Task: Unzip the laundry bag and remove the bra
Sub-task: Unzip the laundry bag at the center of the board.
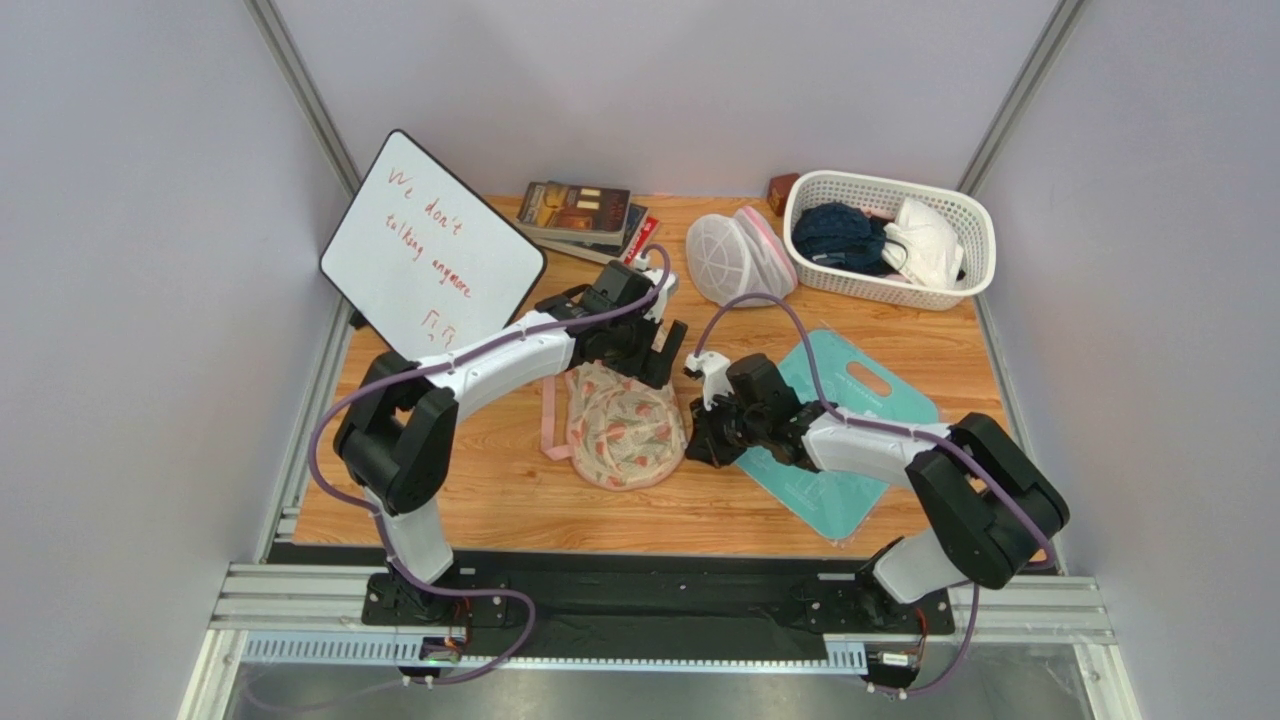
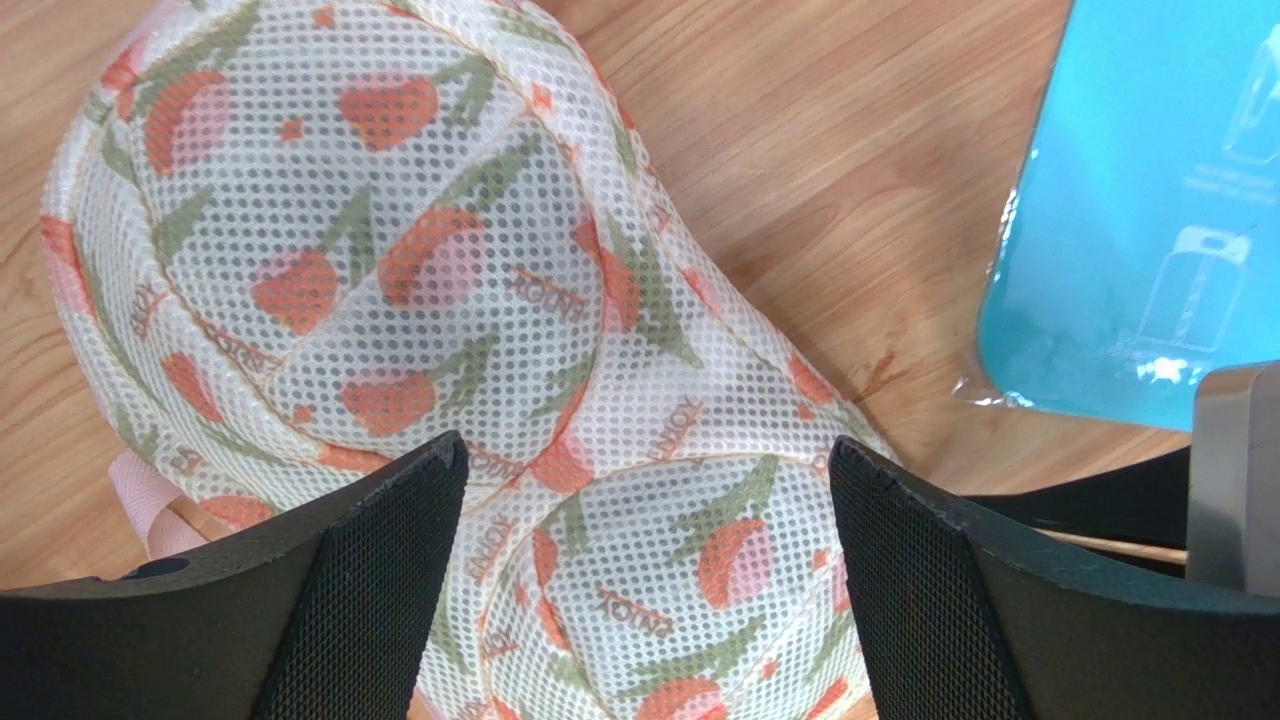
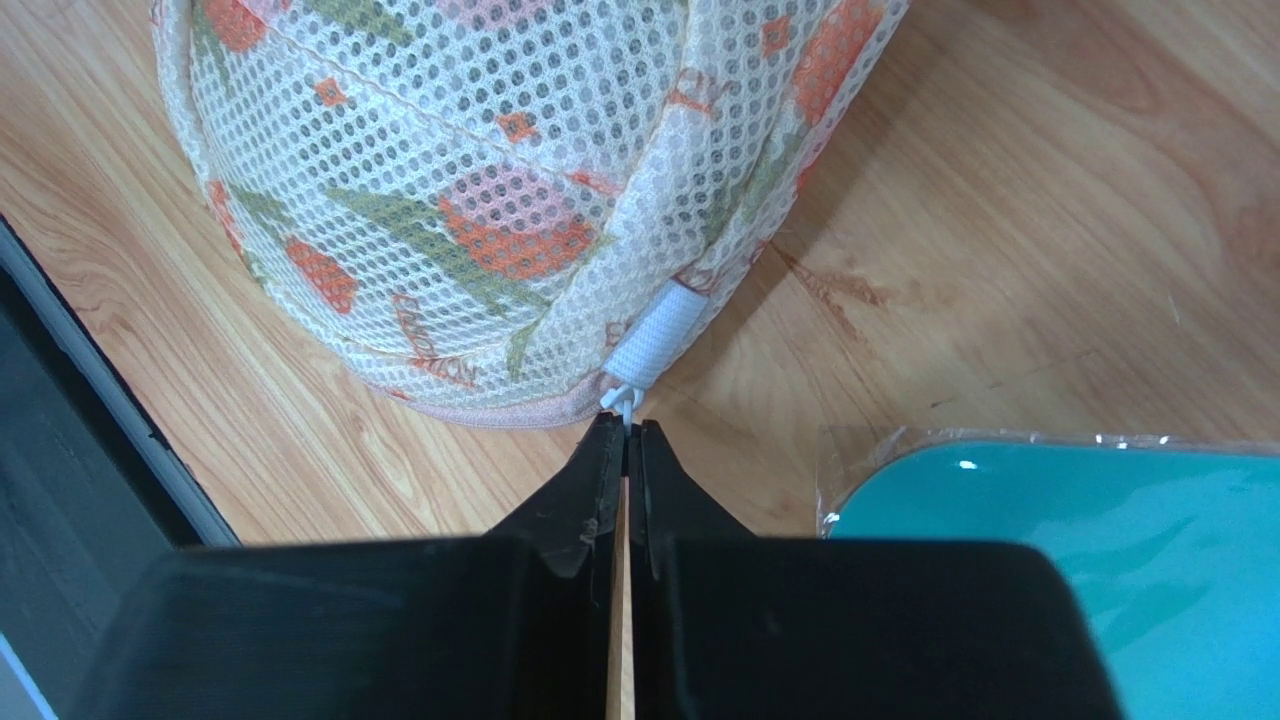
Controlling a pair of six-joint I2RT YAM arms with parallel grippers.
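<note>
The laundry bag is a two-lobed cream mesh pouch with peach floral print and pink edging, lying mid-table. It fills the left wrist view and shows in the right wrist view. My left gripper is open just above the bag's far lobe, one finger on each side. My right gripper is shut on the white zipper pull at the bag's right edge, under a white zipper tab. The bag looks zipped. The bra is hidden.
A teal plastic packet lies under my right arm. A white mesh dome bag, a white basket with clothes, books and a whiteboard stand at the back. The bag's pink strap lies to its left.
</note>
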